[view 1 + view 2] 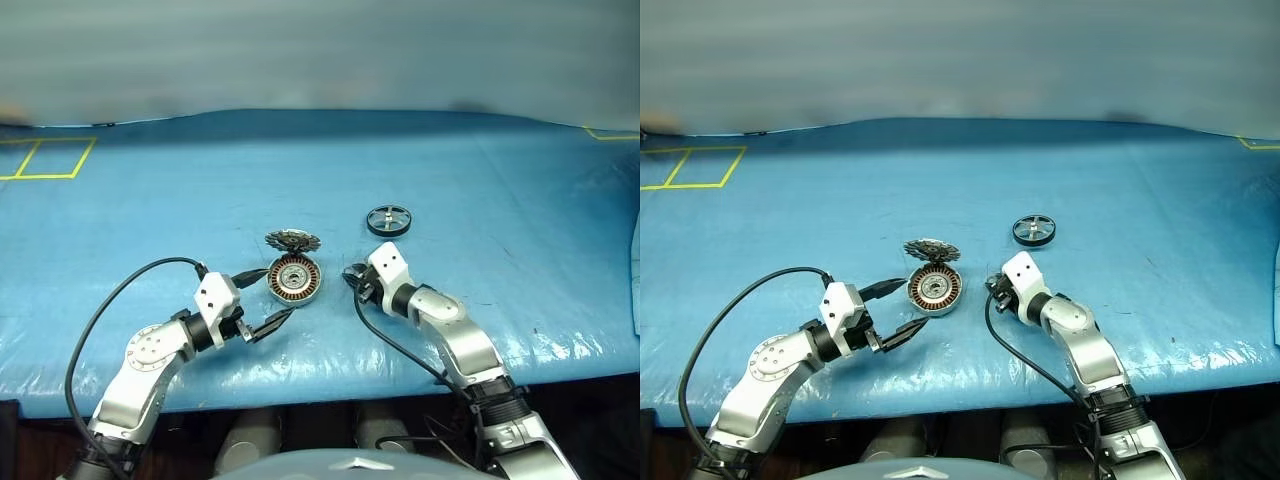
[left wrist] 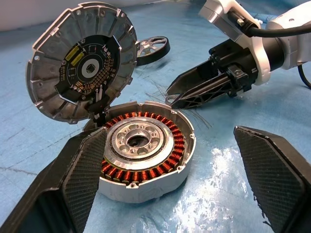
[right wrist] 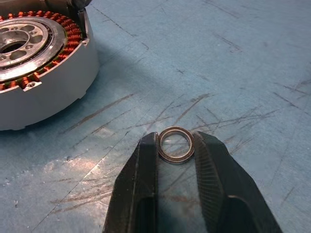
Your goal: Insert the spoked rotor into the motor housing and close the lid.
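The motor housing (image 1: 294,282), a silver cup with copper windings, lies on the blue table cover. Its lid (image 2: 82,63) stands hinged open at the far edge, ribbed inside facing me. The spoked rotor (image 1: 388,220) lies flat farther back and to the right. My left gripper (image 1: 273,293) is open, one finger on each side of the housing's near left part. My right gripper (image 3: 176,145), just right of the housing, is shut on a tiny thin metal ring (image 3: 167,145) down at the cover, the ring pinched between both fingertips.
A yellow tape square (image 1: 45,158) marks the far left of the blue cover. The table's front edge (image 1: 300,395) runs beneath both arms. A black cable (image 1: 110,310) loops from my left wrist.
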